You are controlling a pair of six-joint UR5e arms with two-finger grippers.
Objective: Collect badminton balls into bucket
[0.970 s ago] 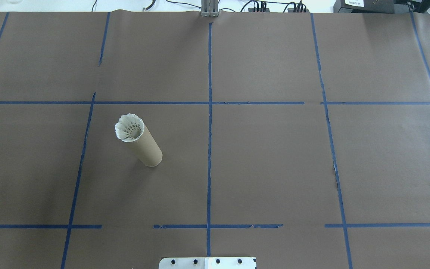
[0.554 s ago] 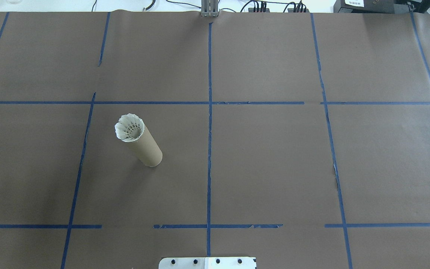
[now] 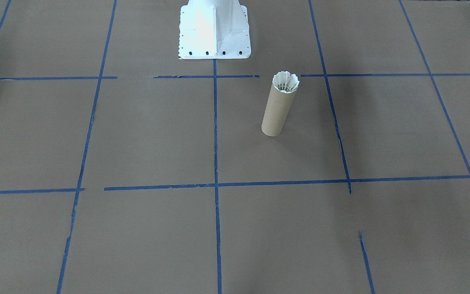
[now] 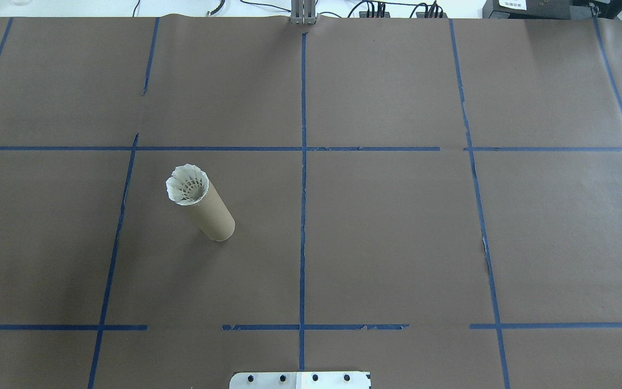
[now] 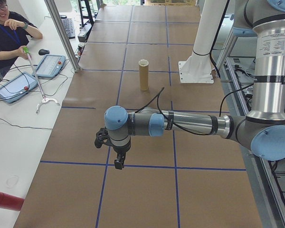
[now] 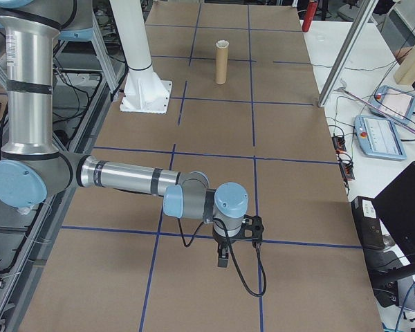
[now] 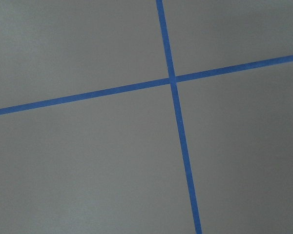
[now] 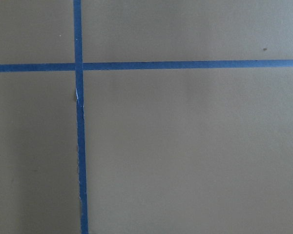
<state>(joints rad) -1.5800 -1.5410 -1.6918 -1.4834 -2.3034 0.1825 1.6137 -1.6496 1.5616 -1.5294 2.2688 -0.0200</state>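
The bucket (image 4: 213, 214), a brown cardboard tube, stands upright left of the table's centre line; it also shows as the bucket (image 3: 278, 109), (image 5: 143, 75), (image 6: 222, 62). A white feather badminton ball (image 4: 187, 185) sits in its mouth, feathers up, seen too as the ball (image 3: 285, 83). My left gripper (image 5: 118, 163) shows only in the exterior left view, hanging over the paper far from the tube; I cannot tell its state. My right gripper (image 6: 223, 258) shows only in the exterior right view, also far from the tube; its state I cannot tell.
Brown paper with blue tape lines (image 4: 303, 216) covers the table. The white robot base (image 3: 213, 28) stands at the near middle edge. A person (image 5: 7, 33) sits at a side bench with tablets (image 5: 48, 65) and holds a grabber stick. A red cylinder (image 5: 4, 200) lies on that bench.
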